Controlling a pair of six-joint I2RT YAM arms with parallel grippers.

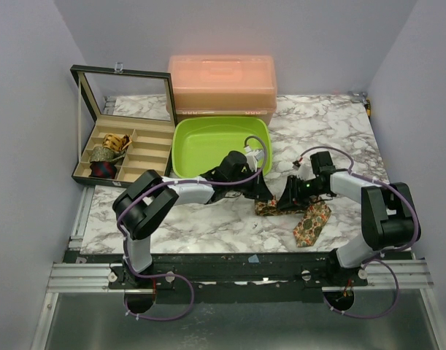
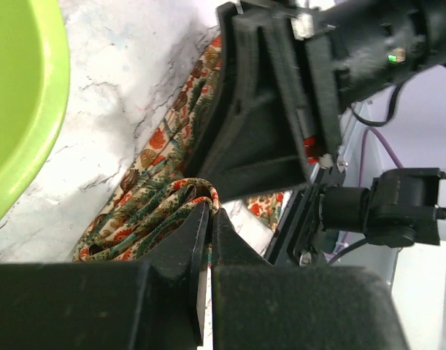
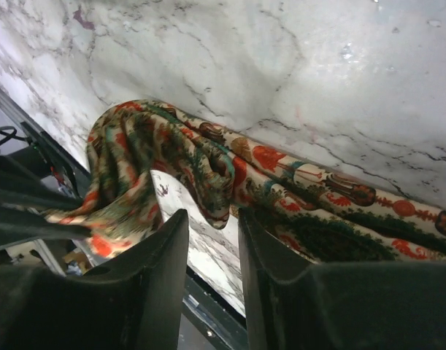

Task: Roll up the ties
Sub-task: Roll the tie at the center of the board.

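Both arms meet over one tie, just in front of the tray.

On the worktop [image 1: 208, 222], near the lime-green tray [image 1: 180, 149], the tie [image 1: 312, 222] lies slantwise. Its bunched narrow end is under the arms and its broad blade points toward the near edge. The left pincer [image 2: 210, 217] is closed tight on a fold of the bunched end. The right pincer [image 3: 212, 226] is only narrowly apart, with fabric dipping into its gap, seemingly unclamped. I judge the roll must run along that slant, toward the near edge.

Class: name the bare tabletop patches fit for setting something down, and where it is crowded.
Bare marble lies right of the lime-green tray, behind the right arm, and along the near edge before the left arm. Crowded: left gripper and right gripper at the tie.
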